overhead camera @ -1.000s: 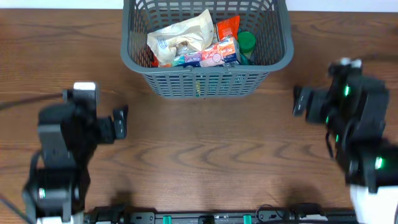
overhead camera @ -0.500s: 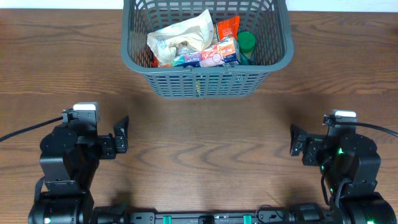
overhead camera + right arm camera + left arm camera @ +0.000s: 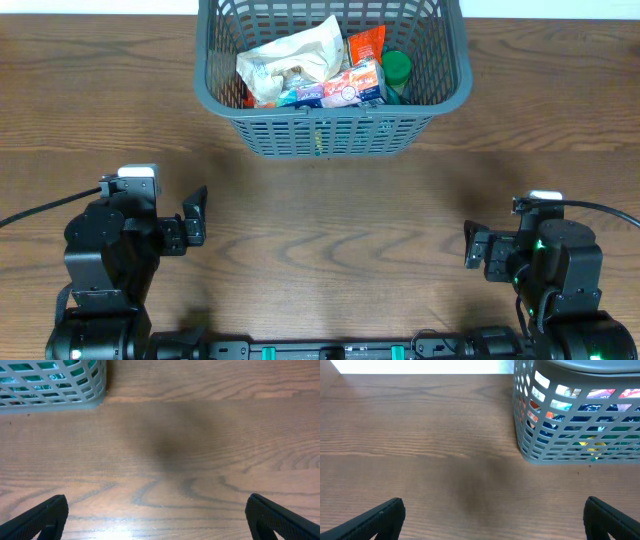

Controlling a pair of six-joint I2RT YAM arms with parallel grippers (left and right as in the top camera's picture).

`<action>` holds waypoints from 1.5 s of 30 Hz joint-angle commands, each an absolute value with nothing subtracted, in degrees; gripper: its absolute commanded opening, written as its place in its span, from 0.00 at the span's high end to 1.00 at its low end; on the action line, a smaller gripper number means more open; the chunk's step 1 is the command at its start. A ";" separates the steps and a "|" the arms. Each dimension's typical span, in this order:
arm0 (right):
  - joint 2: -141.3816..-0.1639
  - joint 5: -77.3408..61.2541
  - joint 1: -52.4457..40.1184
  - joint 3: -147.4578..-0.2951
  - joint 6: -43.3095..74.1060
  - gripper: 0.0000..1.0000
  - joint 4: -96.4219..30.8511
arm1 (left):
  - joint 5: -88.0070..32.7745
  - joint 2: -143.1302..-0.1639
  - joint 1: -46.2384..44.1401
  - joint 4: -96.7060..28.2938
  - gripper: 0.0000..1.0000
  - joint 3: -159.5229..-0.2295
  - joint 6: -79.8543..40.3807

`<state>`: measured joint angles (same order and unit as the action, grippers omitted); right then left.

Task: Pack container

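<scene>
I have the basket [image 3: 320, 135] at the far middle of the table [image 3: 330, 240], upright on its base, with a long side facing me square on. It's dark grey plastic and rectangular, with slotted lattice walls and a thick rim; its far edge runs out of the overhead view. It's partly loaded (below the rim, as far as I can tell). A crumpled cream bag [image 3: 290, 55] lies across the left and middle, and an orange packet [image 3: 366, 42] stands behind it on the right. A pink-and-white packet [image 3: 345, 88] lies in front of that, and a green item [image 3: 396, 68] sits by the right wall. The left wrist view shows its near left corner, with colours showing through the slots. The right wrist view shows only its near right corner.
</scene>
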<state>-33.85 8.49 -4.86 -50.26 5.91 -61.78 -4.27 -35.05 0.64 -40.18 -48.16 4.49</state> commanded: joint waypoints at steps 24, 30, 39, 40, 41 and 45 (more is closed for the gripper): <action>-3.86 3.64 -6.35 -8.91 0.40 0.01 -8.49 | -3.84 -35.18 0.84 -40.21 0.01 -47.79 4.86; -3.46 3.64 -6.48 -5.21 -6.50 0.01 -6.98 | -3.84 -35.18 0.84 -40.21 0.01 -47.79 4.86; -0.27 3.16 -6.35 -4.29 -7.35 0.01 -14.15 | -3.84 -35.18 0.84 -40.21 0.01 -47.79 4.86; -0.27 3.09 -6.37 -4.29 -7.33 0.01 -14.17 | -3.84 -35.18 0.84 -40.21 0.01 -47.79 4.86; -0.27 2.94 -6.37 -4.29 -7.35 0.01 -14.15 | -3.84 -35.18 0.84 -40.21 0.01 -47.79 4.86; -0.30 2.98 -6.37 -4.29 -7.38 0.01 -14.04 | -3.84 -35.18 0.84 -40.21 0.01 -47.79 4.86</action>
<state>-0.84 3.42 -5.74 -4.43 -6.55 -13.89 -4.25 -35.20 0.67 -40.32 -48.12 4.49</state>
